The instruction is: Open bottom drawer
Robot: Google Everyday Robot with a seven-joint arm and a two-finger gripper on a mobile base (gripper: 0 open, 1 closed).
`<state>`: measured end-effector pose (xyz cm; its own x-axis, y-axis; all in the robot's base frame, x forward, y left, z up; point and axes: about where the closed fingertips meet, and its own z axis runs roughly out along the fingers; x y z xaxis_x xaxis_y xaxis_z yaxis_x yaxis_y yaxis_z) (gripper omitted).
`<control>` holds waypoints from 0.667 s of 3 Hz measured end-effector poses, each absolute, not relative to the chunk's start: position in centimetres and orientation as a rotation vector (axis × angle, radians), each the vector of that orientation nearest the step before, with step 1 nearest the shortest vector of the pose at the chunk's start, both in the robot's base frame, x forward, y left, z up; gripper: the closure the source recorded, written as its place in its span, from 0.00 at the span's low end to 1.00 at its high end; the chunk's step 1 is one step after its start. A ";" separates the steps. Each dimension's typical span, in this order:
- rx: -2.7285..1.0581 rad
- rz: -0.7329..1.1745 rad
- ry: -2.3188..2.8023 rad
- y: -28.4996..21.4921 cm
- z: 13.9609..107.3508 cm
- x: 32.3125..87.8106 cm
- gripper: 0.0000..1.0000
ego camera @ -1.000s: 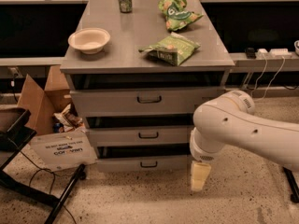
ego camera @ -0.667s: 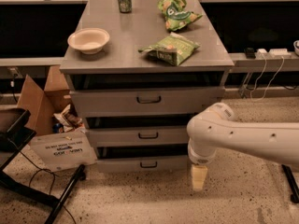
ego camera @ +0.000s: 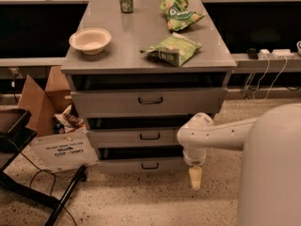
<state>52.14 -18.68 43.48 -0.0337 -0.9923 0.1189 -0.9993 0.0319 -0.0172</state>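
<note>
The bottom drawer (ego camera: pixel 123 165) is the lowest and slimmest of three grey fronts under the table (ego camera: pixel 136 41), its small dark handle (ego camera: pixel 150 165) at centre, a dark gap above it. The gripper (ego camera: pixel 195 178) hangs pointing at the floor just right of that front, apart from the handle; whether its jaws are apart or together I cannot tell
</note>
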 end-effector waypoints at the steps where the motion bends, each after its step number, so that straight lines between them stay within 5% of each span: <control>1: 2.118 0.115 -2.190 -18.7 41.9 51.5 0.00; 2: 2.123 0.106 -2.163 -18.5 41.2 51.4 0.00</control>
